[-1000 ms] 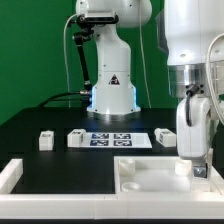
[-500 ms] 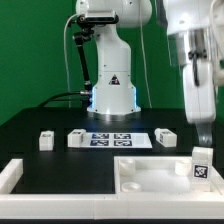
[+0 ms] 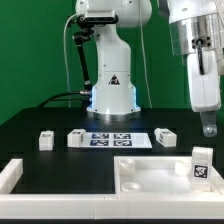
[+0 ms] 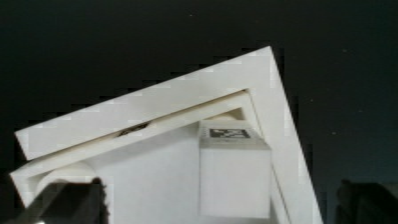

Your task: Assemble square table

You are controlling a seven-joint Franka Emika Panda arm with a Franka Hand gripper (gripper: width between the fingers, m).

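The white square table panel (image 3: 150, 172) lies at the front, against the border wall. One white tagged leg (image 3: 201, 165) stands upright on its corner at the exterior view's right. My gripper (image 3: 208, 128) hangs above that leg, apart from it, open and empty. In the wrist view the leg (image 4: 231, 170), with its tag on its side, stands on the panel (image 4: 151, 175) between my spread fingers (image 4: 80, 200). Three more legs lie on the black table: two at the exterior view's left (image 3: 44, 141) (image 3: 77, 138) and one further right (image 3: 165, 136).
The marker board (image 3: 112, 139) lies flat between the loose legs. The low white border wall (image 3: 10, 175) runs along the front and shows in the wrist view (image 4: 143, 100). The arm's white base (image 3: 112, 90) stands behind.
My gripper was low around the leg on the panel's corner. It has let go and risen straight up. The leg stays standing on the panel.
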